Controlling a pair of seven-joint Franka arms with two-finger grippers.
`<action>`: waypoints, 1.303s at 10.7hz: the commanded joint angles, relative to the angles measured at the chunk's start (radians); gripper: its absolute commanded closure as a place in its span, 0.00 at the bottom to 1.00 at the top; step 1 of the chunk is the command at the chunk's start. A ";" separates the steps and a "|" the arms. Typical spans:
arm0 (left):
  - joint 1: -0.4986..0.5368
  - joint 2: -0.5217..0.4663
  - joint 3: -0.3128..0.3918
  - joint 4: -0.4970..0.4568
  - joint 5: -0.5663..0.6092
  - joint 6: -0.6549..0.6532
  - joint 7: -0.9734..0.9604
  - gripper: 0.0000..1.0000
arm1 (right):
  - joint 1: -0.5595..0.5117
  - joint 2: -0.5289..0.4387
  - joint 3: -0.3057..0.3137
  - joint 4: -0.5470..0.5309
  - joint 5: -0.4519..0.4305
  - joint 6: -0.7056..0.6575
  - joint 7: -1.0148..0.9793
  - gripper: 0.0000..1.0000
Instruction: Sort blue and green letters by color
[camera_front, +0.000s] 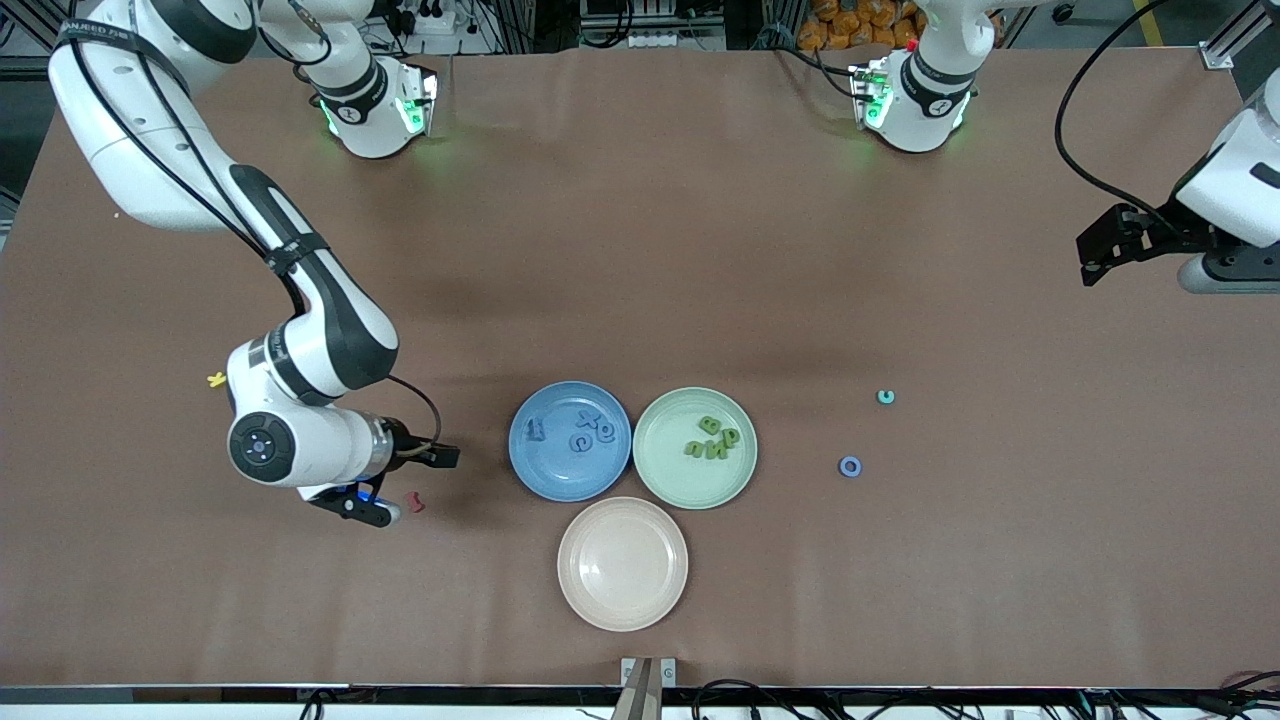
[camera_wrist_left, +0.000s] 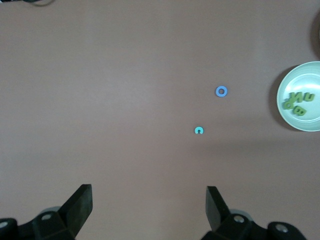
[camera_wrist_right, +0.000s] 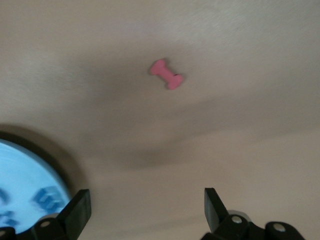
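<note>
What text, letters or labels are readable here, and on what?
"O": blue ring letter, lying on the table.
"c": teal letter, on the table farther from the front camera than the ring.
Blue letters on the blue plate: too small to read.
Green letters on the green plate: overlapping, unreadable.

The front view looks down from high over the counter, facing the bases. Each wrist view looks down between its pincer's fingers; left wrist and front share the green plate.
</note>
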 joint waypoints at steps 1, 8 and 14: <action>-0.033 -0.016 0.079 -0.015 -0.074 0.007 0.004 0.00 | 0.082 -0.247 -0.171 -0.204 -0.001 0.016 -0.146 0.00; -0.025 -0.016 0.073 -0.010 -0.072 0.005 0.020 0.00 | 0.202 -0.599 -0.509 -0.510 0.240 0.129 -0.584 0.00; -0.031 -0.018 0.066 -0.010 -0.072 0.015 0.004 0.00 | 0.110 -0.807 -0.434 -0.561 0.239 0.067 -0.589 0.00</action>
